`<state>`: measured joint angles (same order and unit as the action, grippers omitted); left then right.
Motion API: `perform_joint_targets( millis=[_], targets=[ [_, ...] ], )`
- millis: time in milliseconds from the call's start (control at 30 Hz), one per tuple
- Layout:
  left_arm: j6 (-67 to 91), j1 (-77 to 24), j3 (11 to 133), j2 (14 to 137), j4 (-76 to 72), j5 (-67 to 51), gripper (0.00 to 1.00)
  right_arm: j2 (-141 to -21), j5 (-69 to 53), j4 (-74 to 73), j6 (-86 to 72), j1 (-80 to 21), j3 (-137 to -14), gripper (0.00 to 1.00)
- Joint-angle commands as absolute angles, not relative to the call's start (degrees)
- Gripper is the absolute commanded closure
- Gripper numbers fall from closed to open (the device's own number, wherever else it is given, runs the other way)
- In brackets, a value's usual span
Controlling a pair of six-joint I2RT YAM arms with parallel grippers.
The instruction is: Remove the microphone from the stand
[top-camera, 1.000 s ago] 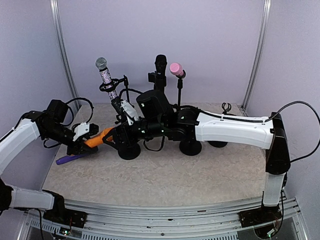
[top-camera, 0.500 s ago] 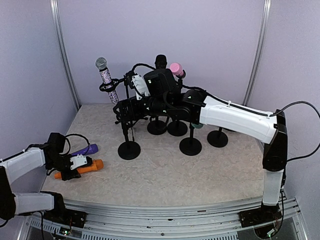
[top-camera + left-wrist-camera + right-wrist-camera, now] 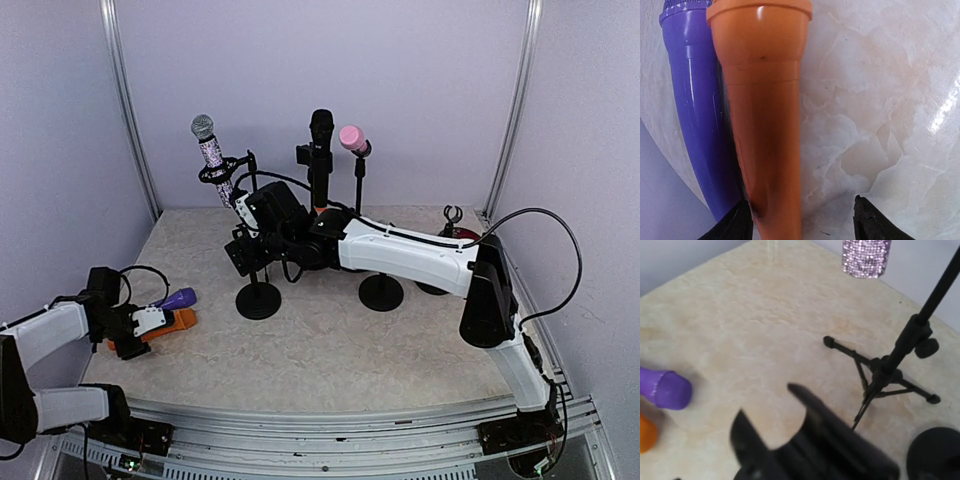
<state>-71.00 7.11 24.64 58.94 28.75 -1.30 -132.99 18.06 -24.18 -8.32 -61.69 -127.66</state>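
Observation:
A glitter microphone (image 3: pixel 209 148) sits tilted in its tripod stand (image 3: pixel 243 200) at the back left; its lower end (image 3: pixel 866 257) and the tripod (image 3: pixel 885 371) show in the right wrist view. A black microphone (image 3: pixel 320 135) and a pink one (image 3: pixel 351 138) stand on stands behind. My right gripper (image 3: pixel 241 258) (image 3: pixel 769 406) is open and empty, raised beside a round-based stand (image 3: pixel 258 299). My left gripper (image 3: pixel 138 327) (image 3: pixel 802 221) is open around an orange microphone (image 3: pixel 765 110) lying on the table next to a purple one (image 3: pixel 695 100).
Several round stand bases (image 3: pixel 381 291) crowd the middle and back right of the table. The orange (image 3: pixel 178 319) and purple (image 3: pixel 178 298) microphones lie at the front left. A metal frame post (image 3: pixel 128 110) stands at the back left corner.
My left gripper has drawn the orange microphone back beside the purple one and its jaws have opened. My right gripper has lowered a little and is still raised beside the front stand.

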Motion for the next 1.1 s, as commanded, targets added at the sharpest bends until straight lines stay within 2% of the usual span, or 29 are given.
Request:
perform_joint_targets(
  millis=[0,367,467,600,667,867,933,1067],
  targets=[
    [-72.3,7.6,25.1,56.9,31.5,-5.0,0.32,-135.1,21.4,-23.0,-4.8,-61.2,-131.9,0.02],
    [-67.4,7.6,40.0,57.6,47.2,-18.6,0.20,-140.3,20.5,-18.3,-2.5,-59.5,-135.0,0.22],
    [-65.7,7.6,45.2,58.1,50.5,-22.9,0.18,-141.3,20.1,-17.2,-2.1,-59.5,-136.7,0.35],
    [-62.5,7.6,49.1,58.9,49.6,-24.6,0.17,-140.8,19.0,-16.4,-2.4,-59.4,-136.8,0.64],
    [-60.6,7.6,49.1,59.3,47.1,-23.6,0.17,-139.6,18.2,-16.3,-2.9,-59.6,-135.9,0.74],
    [-56.6,7.6,47.5,61.3,39.2,-19.2,0.17,-132.1,18.1,-15.3,-3.9,-61.1,-128.2,0.96],
    [-55.9,7.6,47.4,61.7,37.8,-18.3,0.16,-128.9,18.5,-15.2,-4.4,-62.1,-124.4,1.00],
    [-55.0,7.6,48.2,62.3,37.3,-18.6,0.16,-121.1,19.7,-14.8,-5.7,-64.7,-112.9,1.00]
  ],
)
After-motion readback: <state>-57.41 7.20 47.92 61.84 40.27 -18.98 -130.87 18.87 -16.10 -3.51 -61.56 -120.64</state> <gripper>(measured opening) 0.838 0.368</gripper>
